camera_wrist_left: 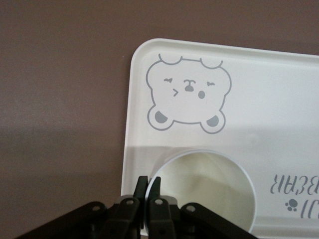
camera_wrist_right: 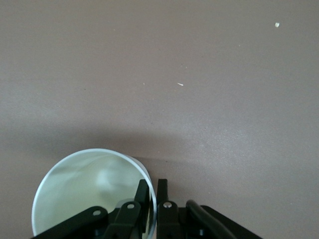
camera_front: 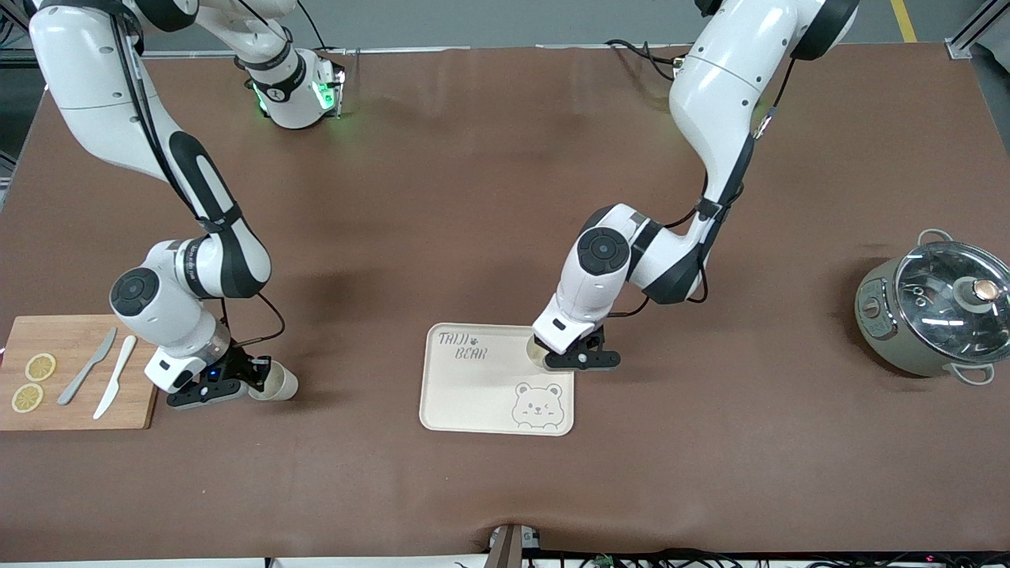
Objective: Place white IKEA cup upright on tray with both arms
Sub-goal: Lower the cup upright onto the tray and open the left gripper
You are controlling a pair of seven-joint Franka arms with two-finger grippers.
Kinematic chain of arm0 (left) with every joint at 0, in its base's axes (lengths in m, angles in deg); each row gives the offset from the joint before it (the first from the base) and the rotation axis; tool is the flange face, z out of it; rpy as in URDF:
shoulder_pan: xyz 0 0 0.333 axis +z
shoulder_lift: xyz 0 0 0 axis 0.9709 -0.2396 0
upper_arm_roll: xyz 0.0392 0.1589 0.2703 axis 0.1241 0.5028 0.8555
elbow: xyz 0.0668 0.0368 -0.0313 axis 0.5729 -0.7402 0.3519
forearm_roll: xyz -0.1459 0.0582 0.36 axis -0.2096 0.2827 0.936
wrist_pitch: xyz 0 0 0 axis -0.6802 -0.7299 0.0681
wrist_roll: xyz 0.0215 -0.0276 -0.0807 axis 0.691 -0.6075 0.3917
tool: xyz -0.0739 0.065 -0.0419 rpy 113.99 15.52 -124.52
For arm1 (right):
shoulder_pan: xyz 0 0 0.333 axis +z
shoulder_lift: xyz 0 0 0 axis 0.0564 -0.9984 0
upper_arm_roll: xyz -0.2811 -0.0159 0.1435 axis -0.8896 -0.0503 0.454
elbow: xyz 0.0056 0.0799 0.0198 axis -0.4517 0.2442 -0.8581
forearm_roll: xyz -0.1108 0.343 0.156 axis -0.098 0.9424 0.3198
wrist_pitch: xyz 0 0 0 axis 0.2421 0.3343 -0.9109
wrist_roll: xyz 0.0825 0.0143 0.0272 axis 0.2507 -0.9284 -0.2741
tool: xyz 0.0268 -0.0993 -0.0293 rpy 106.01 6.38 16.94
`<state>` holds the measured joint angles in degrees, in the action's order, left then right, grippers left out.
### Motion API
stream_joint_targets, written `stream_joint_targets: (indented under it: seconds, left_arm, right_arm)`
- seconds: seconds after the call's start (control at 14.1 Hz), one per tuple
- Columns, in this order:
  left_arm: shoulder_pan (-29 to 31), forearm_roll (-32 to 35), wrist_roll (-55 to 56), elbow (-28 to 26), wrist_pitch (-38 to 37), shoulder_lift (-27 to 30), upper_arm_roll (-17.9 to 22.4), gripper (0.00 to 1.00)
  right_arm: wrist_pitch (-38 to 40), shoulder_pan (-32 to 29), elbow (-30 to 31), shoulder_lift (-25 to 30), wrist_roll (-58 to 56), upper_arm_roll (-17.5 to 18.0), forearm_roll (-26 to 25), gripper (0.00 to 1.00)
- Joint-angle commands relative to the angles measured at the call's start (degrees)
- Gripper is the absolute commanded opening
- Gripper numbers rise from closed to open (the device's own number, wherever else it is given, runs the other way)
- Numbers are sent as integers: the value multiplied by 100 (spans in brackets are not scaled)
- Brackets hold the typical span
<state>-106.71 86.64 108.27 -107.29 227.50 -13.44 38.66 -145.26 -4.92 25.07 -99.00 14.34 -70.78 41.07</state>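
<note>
Pinching cup rims, the left gripper at the tray's three o'clock edge and right gripper risk tipping cups.

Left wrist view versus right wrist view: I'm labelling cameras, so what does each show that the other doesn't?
Only the left wrist view shows the tray with its bear drawing, and the left gripper pinching a cup standing on it. Only the right shows the right gripper pinching another cup over bare table. Both show a cup rim gripped.
</note>
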Motion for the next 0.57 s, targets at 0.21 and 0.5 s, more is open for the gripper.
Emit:
stream_joint_targets:
  seconds: [0.21, 0.5]
  left_arm:
    - [-80, 148, 83, 168, 263, -213, 90, 0]
    - [-80, 148, 83, 168, 395, -275, 90, 0]
  right_arm:
    - [19, -33, 18, 93, -41, 36, -8, 0]
    - [519, -16, -166, 268, 12, 54, 80, 0]
